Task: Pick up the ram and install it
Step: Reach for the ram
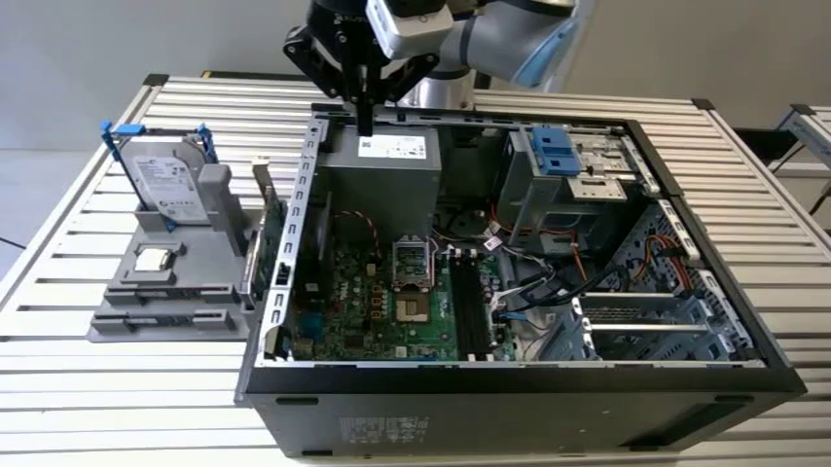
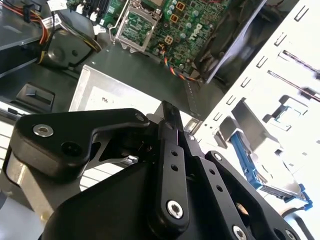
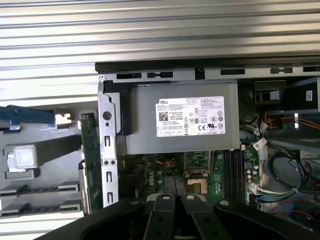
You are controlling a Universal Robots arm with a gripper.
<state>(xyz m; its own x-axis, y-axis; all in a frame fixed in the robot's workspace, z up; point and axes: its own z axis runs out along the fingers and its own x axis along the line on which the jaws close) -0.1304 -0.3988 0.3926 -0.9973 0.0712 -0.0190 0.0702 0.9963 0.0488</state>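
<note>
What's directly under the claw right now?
The grey power supply, mounted in the open computer case, sits below the claw. Whatever lies beneath the power supply is covered by it.

A table (image 1: 117,389) of pale metal slats carried everything. An open computer case (image 1: 520,404) lay on its side across the middle, its dark end close to the near edge in the exterior view. Just beside it, toward the exterior view's left, a gray stand (image 1: 156,316) sat flat on the slats. Bare slats showed all around both and ran on beyond the case's far end.
</note>
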